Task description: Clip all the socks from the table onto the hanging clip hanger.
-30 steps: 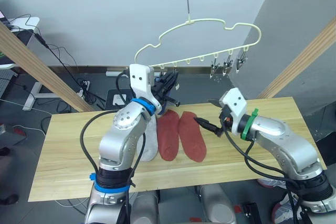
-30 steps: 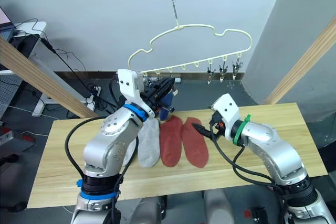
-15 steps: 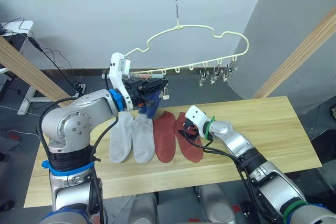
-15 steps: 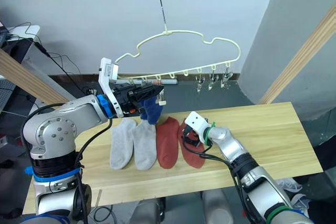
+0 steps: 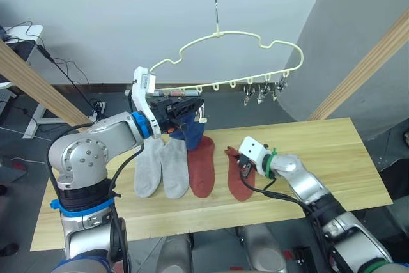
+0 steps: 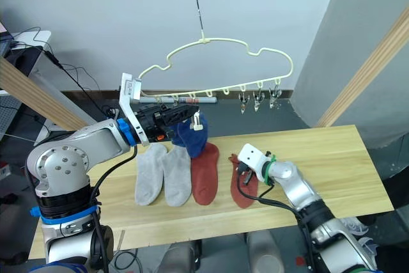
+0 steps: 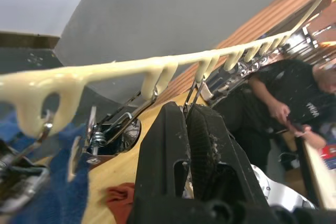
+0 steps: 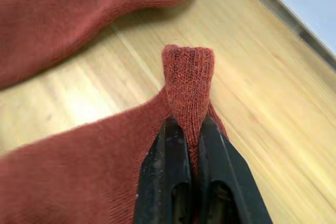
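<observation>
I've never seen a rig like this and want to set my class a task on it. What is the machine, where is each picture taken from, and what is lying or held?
It is a two-armed humanoid robot. The two wide pictures come from cameras in its head, looking down; the two close-ups come from cameras on its wrists. On the wooden table lie two grey socks and a rust red sock. The right hand pinches a fold of a second red sock. The left hand, raised to the yellow clip hanger, is shut on a metal clip, with a blue sock hanging just below.
</observation>
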Controlling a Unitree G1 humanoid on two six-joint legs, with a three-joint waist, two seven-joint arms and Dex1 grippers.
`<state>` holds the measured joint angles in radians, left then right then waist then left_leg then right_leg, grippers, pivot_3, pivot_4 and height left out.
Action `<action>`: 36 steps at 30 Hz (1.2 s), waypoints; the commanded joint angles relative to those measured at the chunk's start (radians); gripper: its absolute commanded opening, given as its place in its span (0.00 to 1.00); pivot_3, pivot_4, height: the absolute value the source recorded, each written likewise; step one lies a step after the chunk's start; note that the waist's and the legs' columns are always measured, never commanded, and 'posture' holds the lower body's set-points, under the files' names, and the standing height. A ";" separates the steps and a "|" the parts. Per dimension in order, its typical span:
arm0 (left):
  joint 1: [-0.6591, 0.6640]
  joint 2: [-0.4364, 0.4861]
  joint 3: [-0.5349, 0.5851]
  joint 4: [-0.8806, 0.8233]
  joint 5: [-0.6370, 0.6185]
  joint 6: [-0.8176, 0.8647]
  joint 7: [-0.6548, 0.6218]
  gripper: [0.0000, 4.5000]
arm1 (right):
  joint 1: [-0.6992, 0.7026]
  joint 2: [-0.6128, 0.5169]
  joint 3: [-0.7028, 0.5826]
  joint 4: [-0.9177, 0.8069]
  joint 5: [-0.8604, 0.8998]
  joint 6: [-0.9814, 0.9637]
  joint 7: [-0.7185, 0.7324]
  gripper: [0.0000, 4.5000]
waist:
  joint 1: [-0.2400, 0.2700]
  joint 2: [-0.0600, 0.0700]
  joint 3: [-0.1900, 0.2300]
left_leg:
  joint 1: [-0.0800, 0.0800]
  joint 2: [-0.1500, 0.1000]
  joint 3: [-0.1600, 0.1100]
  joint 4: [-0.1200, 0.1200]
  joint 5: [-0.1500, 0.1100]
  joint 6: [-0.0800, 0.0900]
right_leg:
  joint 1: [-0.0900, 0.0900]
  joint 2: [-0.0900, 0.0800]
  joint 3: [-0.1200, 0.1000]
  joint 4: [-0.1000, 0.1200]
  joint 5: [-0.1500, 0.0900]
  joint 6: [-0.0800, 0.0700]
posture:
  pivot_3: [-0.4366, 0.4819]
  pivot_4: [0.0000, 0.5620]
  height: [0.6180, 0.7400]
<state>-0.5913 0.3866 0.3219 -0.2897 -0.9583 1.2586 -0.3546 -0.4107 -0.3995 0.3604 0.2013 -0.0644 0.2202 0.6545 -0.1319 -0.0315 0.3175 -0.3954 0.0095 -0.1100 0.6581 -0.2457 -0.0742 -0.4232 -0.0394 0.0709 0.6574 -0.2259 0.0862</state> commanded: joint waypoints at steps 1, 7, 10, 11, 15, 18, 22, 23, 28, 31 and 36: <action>0.025 -0.015 0.021 0.060 -0.041 0.095 0.059 0.00 | 0.034 -0.014 -0.084 -0.266 0.103 0.067 0.049 0.01 | -0.004 0.000 0.000 | 0.000 0.001 0.000 0.000 0.000 0.000 | 0.000 0.000 0.000 0.000 0.000 0.000 | 0.35 0.52 1.00; 0.002 -0.055 0.074 0.115 -0.117 0.139 0.142 0.00 | 0.062 -0.076 -0.093 -0.552 0.096 0.105 0.068 0.01 | -0.005 0.000 0.000 | 0.001 0.001 0.000 0.000 0.000 0.000 | 0.000 0.001 0.000 0.000 0.000 0.000 | 0.33 0.52 1.00; -0.023 -0.083 0.096 0.147 -0.149 0.140 0.190 0.00 | 0.055 -0.074 -0.074 -0.602 0.066 0.102 0.050 0.01 | -0.004 0.000 0.000 | 0.000 0.001 0.000 0.000 0.000 0.000 | 0.001 0.001 0.000 -0.001 0.000 0.000 | 0.31 0.52 1.00; -0.032 -0.092 0.103 0.158 -0.161 0.141 0.205 0.00 | 0.053 -0.072 -0.064 -0.608 0.054 0.096 0.046 0.01 | -0.005 0.000 0.000 | 0.000 0.001 0.000 0.000 0.000 0.000 | 0.000 0.001 0.000 -0.001 0.000 0.000 | 0.31 0.52 1.00; -0.040 -0.095 0.099 0.168 -0.187 0.135 0.232 0.00 | 0.040 -0.061 -0.044 -0.598 0.014 0.065 0.027 0.01 | -0.006 0.000 0.000 | -0.001 0.001 0.000 0.000 0.000 -0.001 | -0.001 0.001 0.000 -0.001 0.000 0.000 | 0.30 0.52 1.00; -0.044 -0.100 0.098 0.174 -0.212 0.132 0.253 0.00 | 0.030 -0.060 -0.029 -0.589 -0.018 0.049 0.020 0.01 | -0.006 0.000 0.000 | -0.001 0.001 0.000 0.000 0.000 -0.001 | -0.001 0.001 0.000 -0.001 0.000 0.000 | 0.30 0.52 1.00; -0.039 -0.099 0.080 0.170 -0.231 0.128 0.270 0.00 | 0.017 -0.044 -0.016 -0.573 -0.048 0.027 0.004 0.01 | -0.006 0.000 0.000 | -0.001 0.001 0.000 0.000 -0.001 -0.001 | -0.001 0.001 0.000 -0.002 0.000 0.000 | 0.30 0.52 1.00; -0.037 -0.099 0.079 0.170 -0.238 0.128 0.275 0.00 | 0.013 -0.040 -0.015 -0.571 -0.054 0.021 0.003 0.01 | -0.006 0.000 0.000 | -0.001 0.001 0.000 0.000 -0.001 -0.001 | -0.001 0.001 0.000 -0.002 0.000 0.000 | 0.30 0.52 1.00; -0.035 -0.091 0.080 0.177 -0.262 0.124 0.296 0.00 | -0.006 -0.031 -0.009 -0.569 -0.081 -0.006 -0.001 0.01 | -0.006 0.000 0.000 | -0.001 0.001 0.000 0.000 -0.001 -0.002 | -0.001 0.001 0.000 -0.003 0.000 0.000 | 0.30 0.52 1.00; -0.034 -0.083 0.075 0.180 -0.271 0.119 0.301 0.00 | -0.019 -0.026 -0.005 -0.568 -0.095 -0.018 -0.005 0.01 | -0.006 0.000 0.000 | -0.002 0.001 0.000 0.000 -0.001 -0.002 | -0.001 0.001 0.000 -0.004 0.000 0.000 | 0.30 0.52 1.00; -0.031 -0.090 0.078 0.186 -0.297 0.107 0.324 0.00 | -0.028 -0.019 -0.008 -0.571 -0.096 -0.017 -0.005 0.01 | -0.005 0.000 0.000 | -0.002 0.001 0.000 0.000 -0.002 -0.003 | -0.001 0.001 0.000 -0.006 0.000 0.000 | 0.30 0.53 1.00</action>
<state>-0.6528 0.2917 0.4185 -0.1250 -1.2565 1.3445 -0.0661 -0.4226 -0.4258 0.3583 -0.3447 -0.1602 0.2227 0.6534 -0.1374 -0.0318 0.3172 -0.3979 0.0104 -0.1100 0.6577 -0.2474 -0.0769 -0.4237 -0.0385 0.0709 0.6509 -0.2256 0.0864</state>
